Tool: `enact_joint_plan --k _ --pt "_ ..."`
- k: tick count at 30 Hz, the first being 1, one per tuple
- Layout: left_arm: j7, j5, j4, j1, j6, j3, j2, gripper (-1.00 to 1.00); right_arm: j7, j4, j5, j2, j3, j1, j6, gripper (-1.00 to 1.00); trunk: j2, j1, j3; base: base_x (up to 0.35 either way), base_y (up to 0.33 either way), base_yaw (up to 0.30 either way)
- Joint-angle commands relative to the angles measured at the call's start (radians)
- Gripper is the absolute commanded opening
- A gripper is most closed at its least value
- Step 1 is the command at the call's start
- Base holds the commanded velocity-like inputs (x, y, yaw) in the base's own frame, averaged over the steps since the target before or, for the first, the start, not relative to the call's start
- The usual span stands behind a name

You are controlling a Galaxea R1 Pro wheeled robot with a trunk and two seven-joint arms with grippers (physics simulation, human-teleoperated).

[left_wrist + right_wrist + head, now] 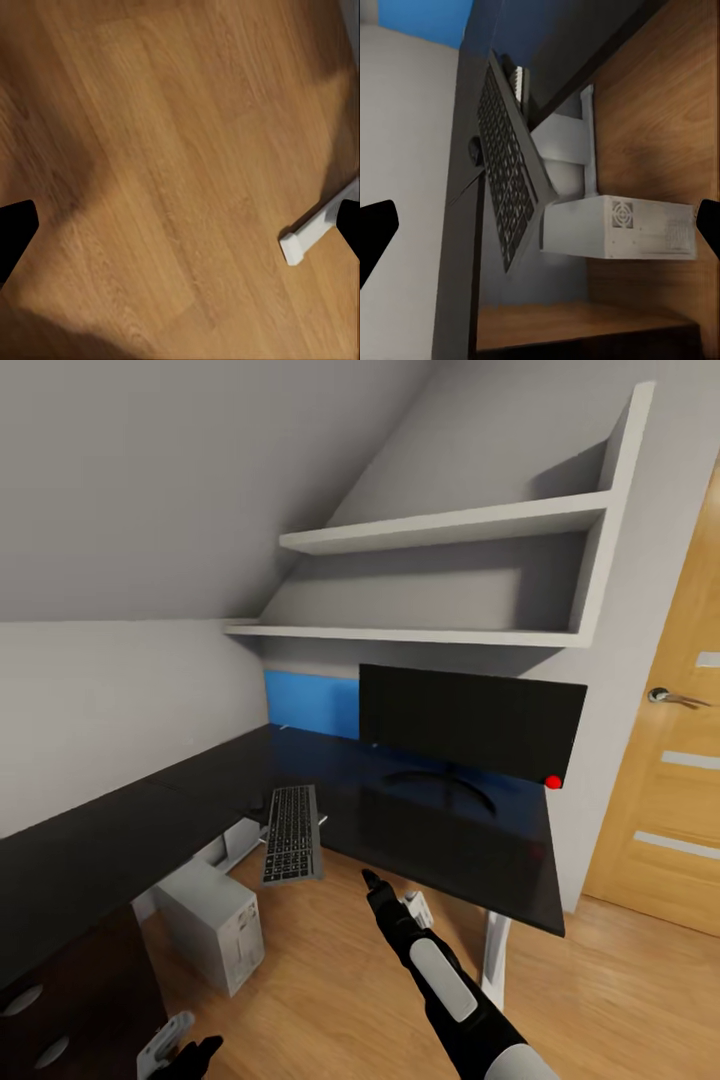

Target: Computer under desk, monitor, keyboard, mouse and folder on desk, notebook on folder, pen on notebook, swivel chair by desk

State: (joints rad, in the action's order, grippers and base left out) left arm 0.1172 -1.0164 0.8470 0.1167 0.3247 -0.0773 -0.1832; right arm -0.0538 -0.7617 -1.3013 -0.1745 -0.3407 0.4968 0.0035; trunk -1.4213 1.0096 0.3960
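Left pincer low over the wood floor, fingers spread, nothing between them. Right pincer reaching toward the glossy black corner surface, jaws apart, empty. Boxy pale grey-white computer tower sits on the floor beneath the surface's edge. Slim dark keyboard lies at the front edge, overhanging it and tilted. Further back, the thin black monitor stands upright on the surface, red dot at its lower right corner, blue back panel behind. White wall shelves above.
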Motion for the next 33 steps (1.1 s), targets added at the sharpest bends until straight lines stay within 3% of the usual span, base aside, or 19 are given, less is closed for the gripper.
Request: enact_joint_plan --k 1,17,33 --pt "0.009 -0.012 0.011 -0.002 0.001 -0.004 -0.002 1.0 -0.014 -0.003 -0.006 0.0 -0.002 0.001 0.0 1.0 -0.001 0.0 0.0 0.0 0.0 0.127" --pt "0.01 -0.015 0.146 -0.046 0.036 0.01 -0.009 1.0 -0.048 -0.005 -0.01 0.0 -0.007 0.002 -0.003 1.0 -0.001 0.0 -0.023 0.0 0.0 0.153" --pt "0.011 -0.015 0.153 -0.049 0.051 0.01 -0.005 1.0 -0.051 -0.01 -0.013 0.0 -0.007 0.002 0.005 1.0 -0.001 0.0 -0.027 0.0 0.0 0.086"
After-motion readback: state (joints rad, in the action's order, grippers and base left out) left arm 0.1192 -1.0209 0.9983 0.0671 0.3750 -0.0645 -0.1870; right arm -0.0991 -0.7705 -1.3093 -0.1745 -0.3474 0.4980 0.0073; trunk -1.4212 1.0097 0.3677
